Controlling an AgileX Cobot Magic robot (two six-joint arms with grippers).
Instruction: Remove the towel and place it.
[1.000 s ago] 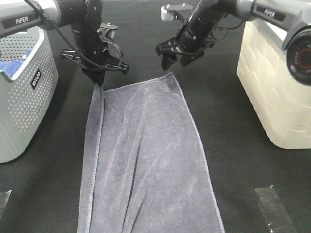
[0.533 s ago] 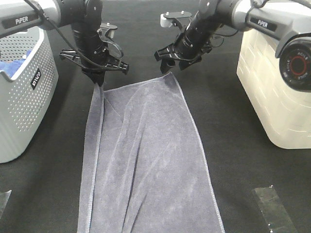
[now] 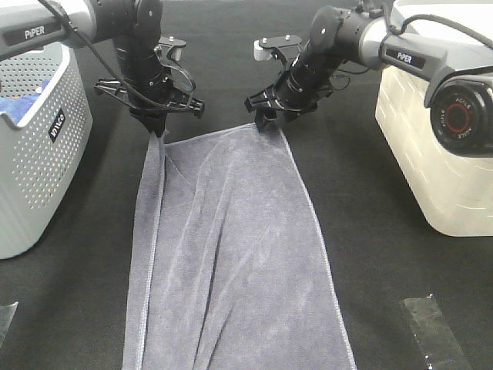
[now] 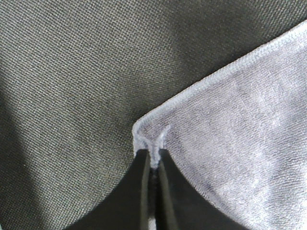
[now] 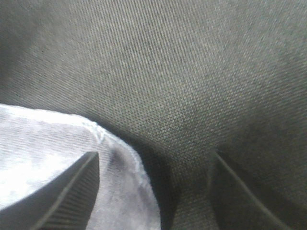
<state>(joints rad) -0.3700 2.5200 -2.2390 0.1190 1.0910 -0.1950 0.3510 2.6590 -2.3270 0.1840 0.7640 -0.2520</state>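
**A:** Where was the towel?

**B:** The slate grey-blue towel point(image 3: 231, 254) lay flat, lengthwise down the middle of the desk point(image 3: 370, 254). It ran off the near edge and stopped short of the far edge. Its left long edge was bunched into a fold.

**A:** Claws?

**B:** The left gripper point(image 3: 156, 127) was pinched hard on the towel's far-left corner. The wrist view showed a nub of hem squeezed between the closed jaws. The right gripper point(image 3: 266, 117) was spread wide at the far-right corner, one finger over the terry and the other over bare desk cloth. It held nothing, and I couldn't tell whether it touched the towel.

**A:** How to do this step well?

**B:** My read: the step was securing the second corner.
- Go low enough that one finger gets under or onto the hem.
- Close just inboard of the stitching, not on the very tip, because terry slips.
- Then raise both corners level and keep the far edge taut.
- The towel is long, so expect the tail to drag.

**A:** Counts?

**B:** Near to far:
- Two tape strips point(image 3: 427, 327), one by each near corner.
- One towel.
- Two baskets: a grey perforated basket point(image 3: 38, 154) at the left edge and a cream basket point(image 3: 431, 154) at the right edge.
- One bright blue cloth point(image 3: 19, 104) in the grey one.
- Two grippers.
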